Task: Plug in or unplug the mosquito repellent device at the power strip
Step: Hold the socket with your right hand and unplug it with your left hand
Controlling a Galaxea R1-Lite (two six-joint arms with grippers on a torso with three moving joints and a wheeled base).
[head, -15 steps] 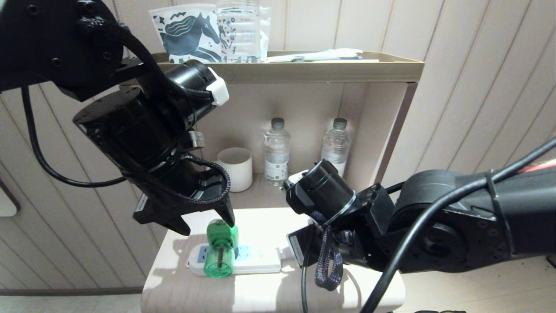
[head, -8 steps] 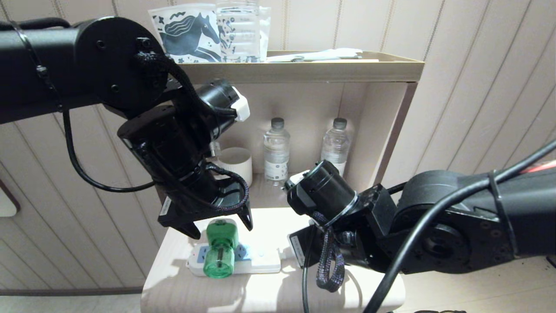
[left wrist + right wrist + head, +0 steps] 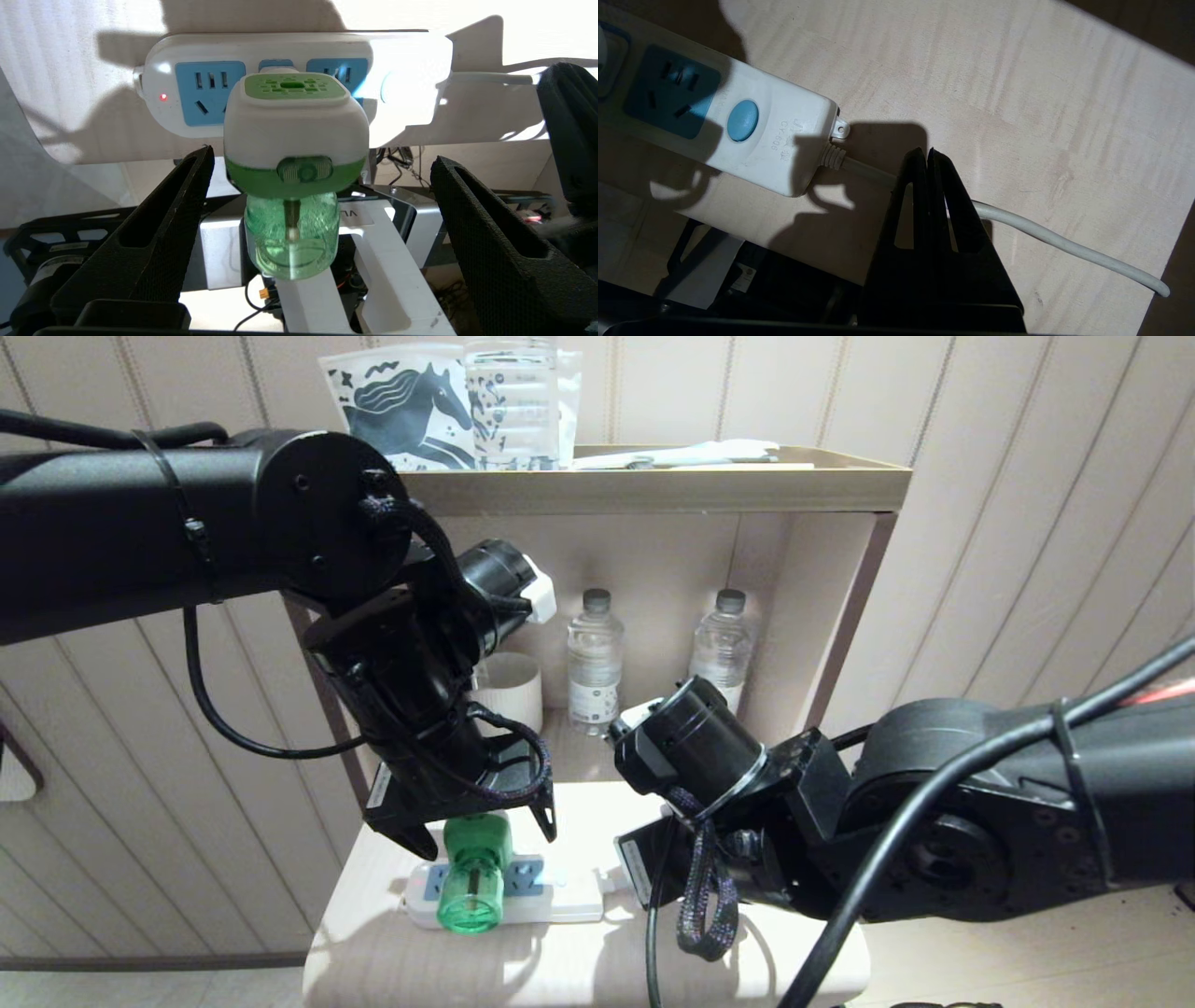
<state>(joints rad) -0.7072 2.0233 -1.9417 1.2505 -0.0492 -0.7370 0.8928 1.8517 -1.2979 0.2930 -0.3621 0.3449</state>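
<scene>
Device position first: the mosquito repellent device (image 3: 475, 877) sits plugged into the middle socket of the power strip (image 3: 551, 894), lower centre of the head view, its green bottle pointing toward the near table edge. The left gripper (image 3: 485, 831) hangs directly above the device's white-and-green head, jaws spread wide. In the left wrist view the two black fingers (image 3: 154, 233) stand well apart on either side of the device (image 3: 294, 154), touching nothing and holding nothing. A red indicator light (image 3: 163, 97) glows at the strip's end, beside a free blue socket.

The right gripper (image 3: 927, 156) is closed, fingertips pressed together, and rests over the white cord (image 3: 1041, 235) just beyond the strip's switch end (image 3: 742, 120). Whether it pins the cord cannot be told.

Surface: a pale wood-grain table top (image 3: 579, 971) with rounded near corners; the strip lies along it, left to right. Behind, in the upper centre, stands an open shelf unit (image 3: 840, 485) holding a white ribbed cup (image 3: 509, 695) and two clear water bottles (image 3: 595, 658). A horse-printed pouch (image 3: 401, 406) sits on top. Panelled walls flank both sides.

Clearance: the device's bottle overhangs the strip toward the near edge. Open table shows in front of the strip; the right arm crowds the lower right.
</scene>
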